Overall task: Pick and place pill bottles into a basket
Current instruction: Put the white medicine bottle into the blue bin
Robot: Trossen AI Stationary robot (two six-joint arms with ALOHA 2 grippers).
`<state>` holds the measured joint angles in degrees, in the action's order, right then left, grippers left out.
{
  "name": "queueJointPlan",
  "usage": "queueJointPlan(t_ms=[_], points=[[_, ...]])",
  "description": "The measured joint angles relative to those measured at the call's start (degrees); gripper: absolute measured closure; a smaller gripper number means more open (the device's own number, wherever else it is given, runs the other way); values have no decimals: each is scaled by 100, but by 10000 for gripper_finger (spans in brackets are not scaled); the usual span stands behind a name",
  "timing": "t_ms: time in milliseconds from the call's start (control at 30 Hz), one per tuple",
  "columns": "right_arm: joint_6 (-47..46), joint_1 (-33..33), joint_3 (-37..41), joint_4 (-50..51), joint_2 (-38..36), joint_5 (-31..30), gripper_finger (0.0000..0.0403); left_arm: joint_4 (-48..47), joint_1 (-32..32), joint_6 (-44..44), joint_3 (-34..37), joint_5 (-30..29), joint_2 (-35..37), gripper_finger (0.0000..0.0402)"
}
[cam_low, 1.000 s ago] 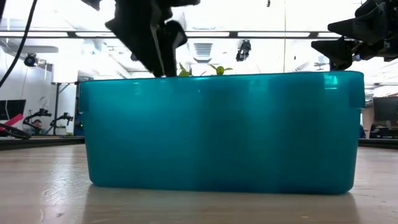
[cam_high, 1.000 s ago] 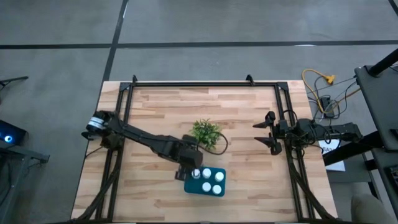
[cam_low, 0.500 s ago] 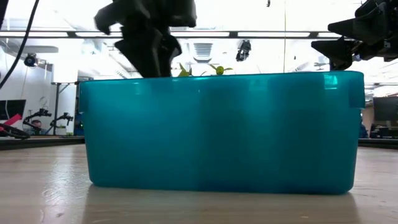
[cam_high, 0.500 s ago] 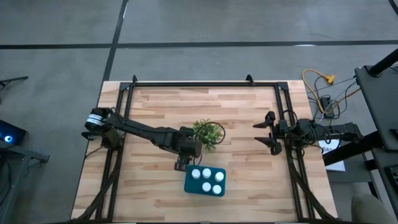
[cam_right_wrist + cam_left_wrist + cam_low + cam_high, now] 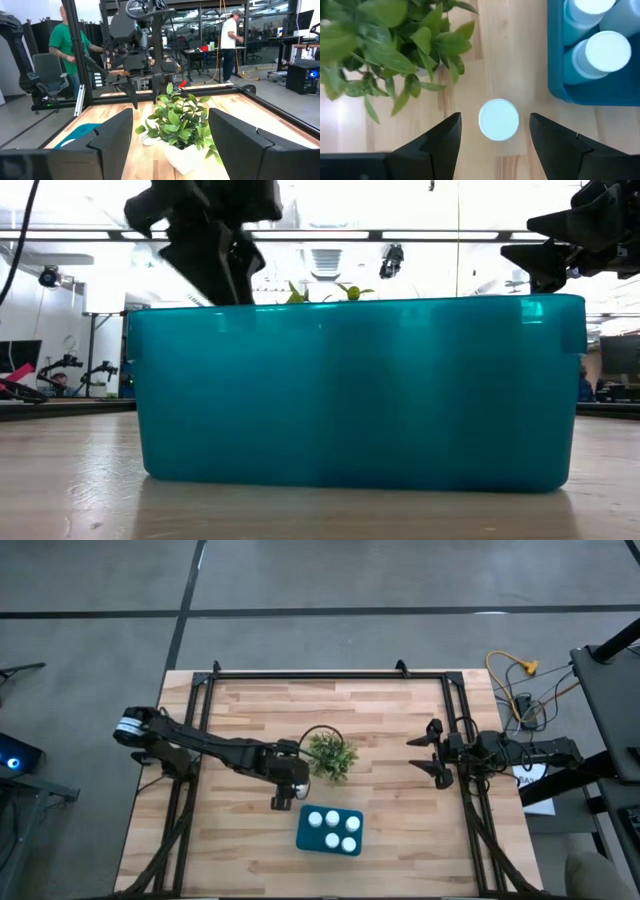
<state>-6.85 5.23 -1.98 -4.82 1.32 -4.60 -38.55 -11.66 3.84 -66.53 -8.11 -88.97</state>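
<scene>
The teal basket (image 5: 304, 842) stands near the table's front middle and fills the low view (image 5: 350, 390). Several white pill bottles (image 5: 333, 818) stand upright in it; three of them show in the left wrist view (image 5: 605, 50). One more white-capped bottle (image 5: 498, 119) stands on the wood between the basket (image 5: 560, 85) and the plant. In the high view my left gripper (image 5: 283, 798) partly hides this bottle. That gripper (image 5: 495, 139) is open above it, one finger on either side, touching nothing. My right gripper (image 5: 430, 752) waits open at the table's right side.
A green leafy plant (image 5: 330, 755) in a white pot stands just beyond the basket, close to the loose bottle (image 5: 385, 45). A black frame runs round the table. Two people (image 5: 65, 45) stand in the room beyond the table.
My left gripper has gone from over the basket's far left corner toward the table's far edge and a little toward its left. A bottle now stands in that corner of the basket. The gripper is now over the bottle on the wood.
</scene>
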Motion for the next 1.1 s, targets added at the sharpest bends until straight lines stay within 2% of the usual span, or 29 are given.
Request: queueJointPlan(t_ms=[567, 1100], points=[[1, 0, 0, -2, 0, 6, 154, 517, 33, -119, 415, 152, -120, 185], [0, 0, 0, -2, -2, 5, 156, 766, 122, -122, 507, 354, -123, 185]])
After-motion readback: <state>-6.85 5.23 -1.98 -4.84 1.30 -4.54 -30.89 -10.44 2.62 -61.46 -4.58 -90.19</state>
